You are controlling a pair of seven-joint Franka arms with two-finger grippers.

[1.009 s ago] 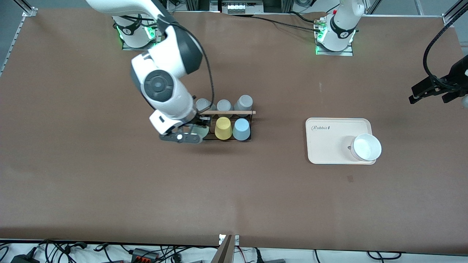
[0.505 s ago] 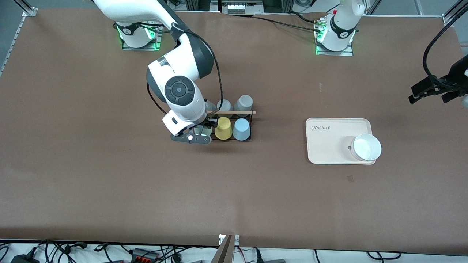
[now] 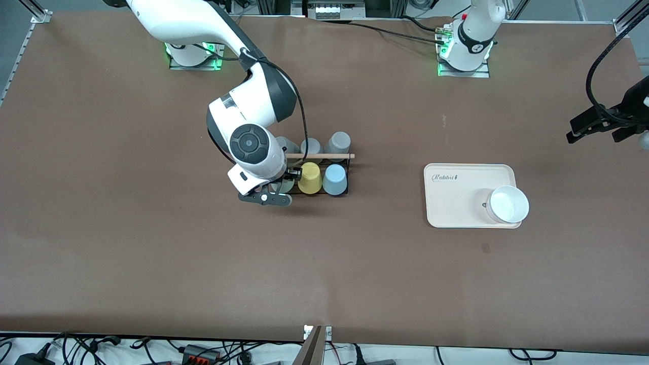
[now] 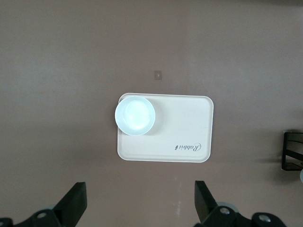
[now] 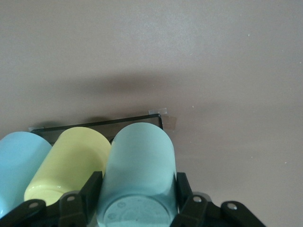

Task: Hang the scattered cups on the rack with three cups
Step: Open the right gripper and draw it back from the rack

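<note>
Mint cup (image 5: 137,165) sits pinched upside down in my right claw (image 3: 276,190), at the rack (image 3: 346,167) slot beside the yellow cup (image 3: 309,178); 1 slot on, the blue cup (image 3: 334,179) already hangs. My left claw (image 4: 139,210) waits spread wide over the tray (image 4: 189,118), empty, clear of the work.

Over the last second the right gripper (image 3: 276,188) carries the mint green cup (image 5: 136,175) from just off the rack's (image 3: 317,172) right-arm end in over that end, lowering it upside down into the slot beside the yellow cup (image 3: 310,178).
</note>
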